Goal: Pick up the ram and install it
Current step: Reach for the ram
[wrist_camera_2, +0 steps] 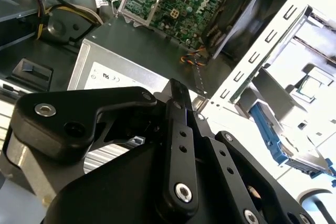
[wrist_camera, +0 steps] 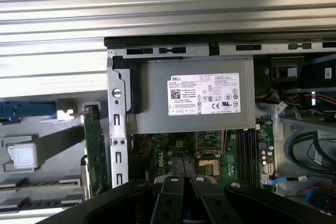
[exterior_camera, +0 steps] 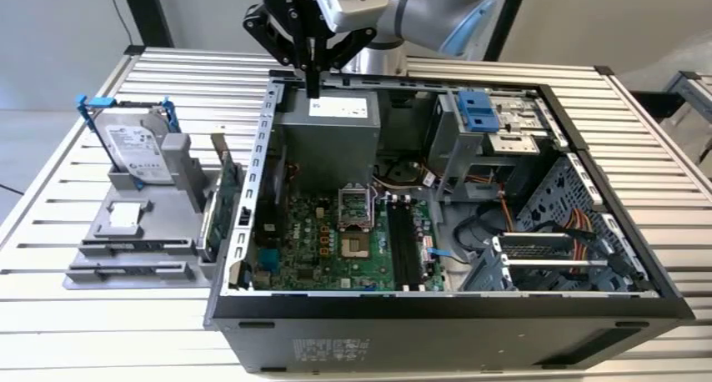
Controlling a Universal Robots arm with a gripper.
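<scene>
Jaws hang above the rear of the open computer case (exterior_camera: 445, 311), directly over the power supply (exterior_camera: 328, 128); in the exterior view they taper to one dark point, so they read as clenched with nothing between them.

Ram (exterior_camera: 132, 248), by judgement, is the dark narrow strip standing on edge in a slot of the grey holder (exterior_camera: 89, 278); it is seen edge-on, so chips and label cannot be confirmed. From the jaws it lies well apart, outside the case wall, off toward the exterior view's left and toward the near end of the counter (exterior_camera: 56, 340). Within the holder, the upright expansion card stands nearest the jaws, just beside the case wall; the hard drive (exterior_camera: 136, 148) in blue rails stands further off; the ram's slot lies beyond both.

Long axis of the strip runs across the exterior view, roughly square to the case's side wall and to the card. One arm (exterior_camera: 428, 15) serves the rig; no question of which is nearer.

Surface: ribbed metal counter, level; holder seated flat on it. Room: open above the ram's slot; a second like slot lies just beside it, on the side away from the jaws. Card and case wall stand between the ram and the memory slots (exterior_camera: 405, 244) on the motherboard (exterior_camera: 323, 240); those slots lie nearer the jaws than the ram does.
</scene>
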